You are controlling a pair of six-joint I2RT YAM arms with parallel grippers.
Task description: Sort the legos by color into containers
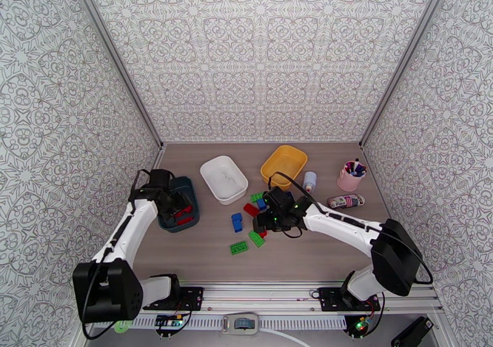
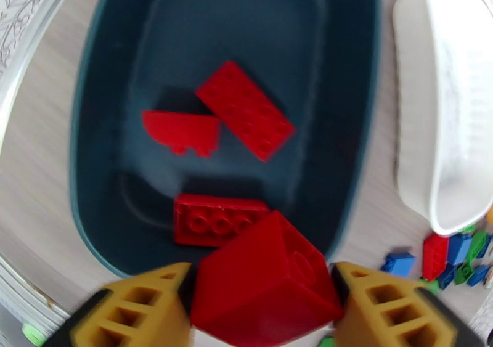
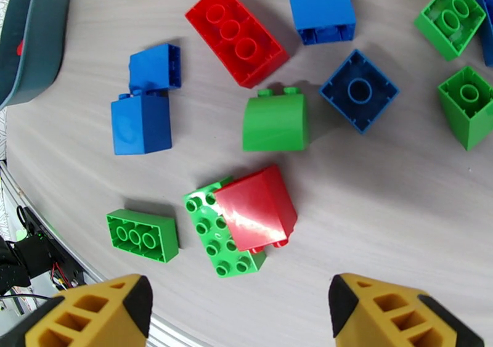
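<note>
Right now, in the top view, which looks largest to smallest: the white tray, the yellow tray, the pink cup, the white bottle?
1. white tray and yellow tray: nearly alike, so I do not rank them.
2. pink cup.
3. white bottle, clearly smallest.

Bare wood along the far strip of the table [image 1: 185,152], behind the trays, and at the near left, in front of the teal tray [image 1: 196,203]. Between teal tray and white tray [image 1: 212,188], a narrow bare lane. Small gap between white tray and yellow tray [image 1: 270,171]. Right of the yellow tray, close together: white bottle [image 1: 309,182], pink cup [image 1: 350,177], patterned small object [image 1: 345,201]. In the middle, scattered legos [image 1: 249,219], some touching, under the wide-open right gripper [image 3: 237,302]. Right arm [image 1: 345,225] across the near right part. Above the near end of teal tray, left gripper [image 2: 260,274] with red brick [image 2: 265,262] between the fingers.
</note>
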